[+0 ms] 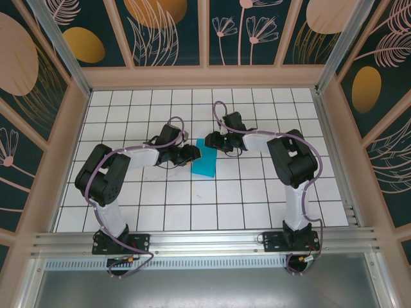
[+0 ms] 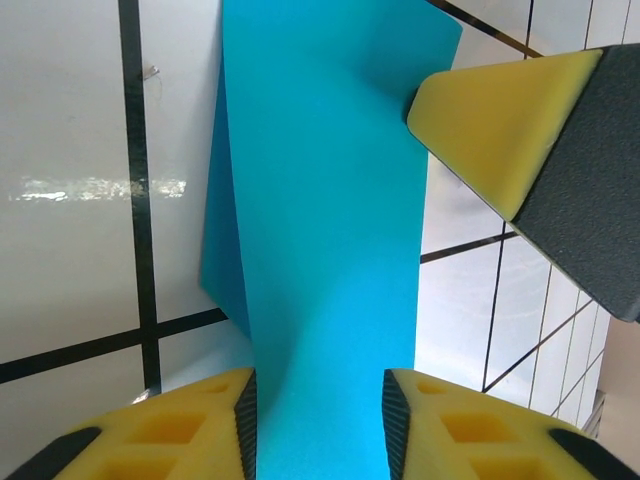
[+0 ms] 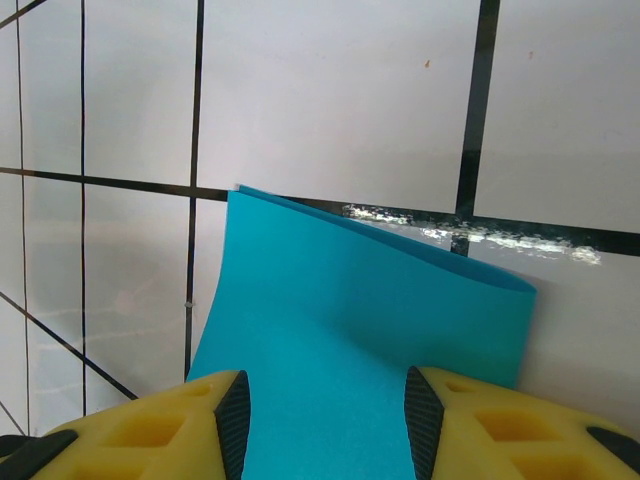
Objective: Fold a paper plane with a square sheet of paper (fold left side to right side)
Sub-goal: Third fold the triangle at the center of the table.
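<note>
square sheet of paper (image 1: pixel 206 165): folded over, mid grid table (image 1: pixel 257 205) | left gripper (image 1: pixel 192 154): mid-table, jaws spread, paper in gap | right gripper (image 1: pixel 210 142): mid-table, jaws spread, paper in gap

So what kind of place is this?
Likely a robot test booth: a white gridded table, leaf-patterned wall panels around it, and a left arm and right arm bolted to an aluminium rail.

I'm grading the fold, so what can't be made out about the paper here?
- Top view: sheet of paper too small to show creases.
- Left wrist view: the bottom edge cuts off its near end at the left hand.
- Right wrist view: same at the right hand.
</note>
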`<action>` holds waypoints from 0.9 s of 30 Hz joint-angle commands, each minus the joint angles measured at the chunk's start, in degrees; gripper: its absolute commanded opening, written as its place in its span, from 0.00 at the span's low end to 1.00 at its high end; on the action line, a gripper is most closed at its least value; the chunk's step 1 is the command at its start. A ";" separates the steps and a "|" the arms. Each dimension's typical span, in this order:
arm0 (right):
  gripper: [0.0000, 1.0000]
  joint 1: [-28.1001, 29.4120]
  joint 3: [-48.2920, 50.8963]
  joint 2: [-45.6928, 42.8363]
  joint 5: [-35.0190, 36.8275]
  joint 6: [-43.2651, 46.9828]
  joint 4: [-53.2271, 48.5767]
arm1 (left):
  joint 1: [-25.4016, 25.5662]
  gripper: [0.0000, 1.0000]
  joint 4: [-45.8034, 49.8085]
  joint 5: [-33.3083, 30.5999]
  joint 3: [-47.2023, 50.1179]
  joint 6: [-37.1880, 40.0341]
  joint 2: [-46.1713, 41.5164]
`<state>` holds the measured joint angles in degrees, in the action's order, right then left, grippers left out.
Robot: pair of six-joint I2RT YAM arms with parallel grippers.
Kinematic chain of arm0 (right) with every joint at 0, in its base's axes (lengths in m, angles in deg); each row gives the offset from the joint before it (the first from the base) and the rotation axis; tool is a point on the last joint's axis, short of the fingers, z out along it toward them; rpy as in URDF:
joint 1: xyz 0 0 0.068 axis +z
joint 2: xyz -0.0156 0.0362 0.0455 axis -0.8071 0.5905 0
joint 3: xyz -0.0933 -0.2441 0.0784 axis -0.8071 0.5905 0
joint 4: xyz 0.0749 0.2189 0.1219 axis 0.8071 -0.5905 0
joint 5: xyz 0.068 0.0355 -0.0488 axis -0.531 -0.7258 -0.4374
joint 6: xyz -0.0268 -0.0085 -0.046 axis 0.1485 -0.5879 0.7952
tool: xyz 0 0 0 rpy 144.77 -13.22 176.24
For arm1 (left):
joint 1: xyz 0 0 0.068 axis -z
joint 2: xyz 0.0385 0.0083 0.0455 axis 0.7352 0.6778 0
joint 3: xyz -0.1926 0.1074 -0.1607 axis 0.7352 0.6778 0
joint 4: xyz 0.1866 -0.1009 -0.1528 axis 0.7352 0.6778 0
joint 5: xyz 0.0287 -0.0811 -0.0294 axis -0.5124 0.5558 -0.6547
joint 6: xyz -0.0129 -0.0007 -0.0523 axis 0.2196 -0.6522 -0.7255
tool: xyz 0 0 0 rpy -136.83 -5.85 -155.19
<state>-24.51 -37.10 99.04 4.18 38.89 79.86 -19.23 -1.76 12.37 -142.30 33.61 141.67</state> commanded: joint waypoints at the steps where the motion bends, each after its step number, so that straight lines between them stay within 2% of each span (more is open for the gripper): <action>1: 0.49 0.48 0.36 1.67 -0.56 1.35 -0.41 | 0.11 0.32 -0.56 0.54 0.32 0.21 0.15; 10: 0.55 0.41 1.28 -1.35 0.40 3.01 1.09 | 0.12 0.11 -0.98 0.01 2.23 -0.34 -0.48; 16: 0.68 0.43 3.73 -6.07 4.13 5.58 0.96 | 0.11 0.10 -3.09 0.07 5.11 -1.71 -0.64; 19: 0.69 0.50 6.18 -9.37 5.54 7.45 0.29 | 0.20 0.10 -4.86 1.29 6.24 -2.97 -0.21; 22: 0.66 1.64 11.76 -16.01 7.44 10.85 1.52 | 0.69 0.10 -5.87 2.02 6.28 -4.52 -0.76; 27: 0.67 2.86 28.58 -35.63 8.63 15.34 11.12 | 1.47 0.09 -6.42 1.92 6.50 -7.29 -3.08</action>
<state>-22.96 -13.86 71.31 10.98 49.60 84.53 -18.25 -5.98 13.33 -136.42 28.97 141.21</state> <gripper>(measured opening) 0.665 0.094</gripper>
